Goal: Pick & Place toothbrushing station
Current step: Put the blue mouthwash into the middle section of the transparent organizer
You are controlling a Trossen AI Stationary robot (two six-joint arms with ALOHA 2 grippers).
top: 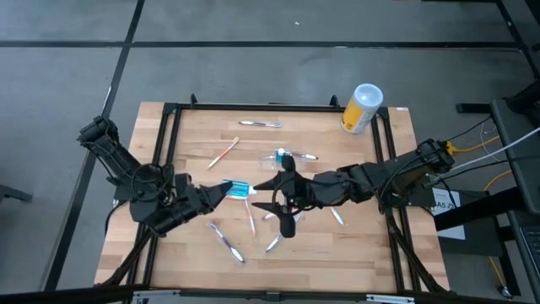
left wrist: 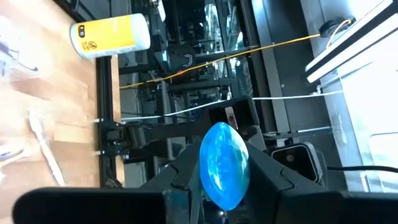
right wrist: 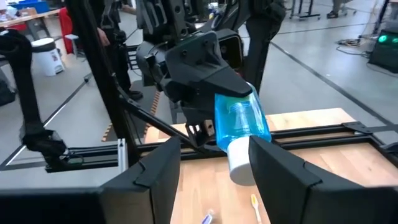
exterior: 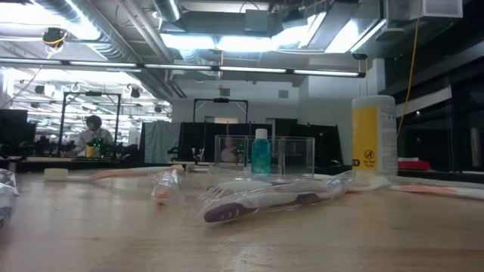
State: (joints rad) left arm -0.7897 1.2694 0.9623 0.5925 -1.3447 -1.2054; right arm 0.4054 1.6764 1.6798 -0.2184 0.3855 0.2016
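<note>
Left end effector held a blue bottle with a white cap, fingers closed on its body, lifted above the desk near mid-table. In the left wrist view the bottle's blue base sat clamped between the dark fingers. Right end effector hovered just beside it, jaws part open and holding nothing; its own wrist view showed the bottle between and just beyond the two open fingers.

Toothbrushing station: clear plastic holder, upright on the desk, on the far side of both end effectors, near the right one and a little further from the left. The low view showed it with a small teal bottle standing at or in it; which compartment, could not tell. Wrapped toothbrushes lay scattered around; a yellow canister stood at the far right corner.

Judgement: the step looked like a hand-over or a placing of the blue bottle toward the station. To do it well, keep the bottle steady, have the right fingers close squarely on the body before the left lets go, and approach the light, clear holder from above so as not to knock it.
</note>
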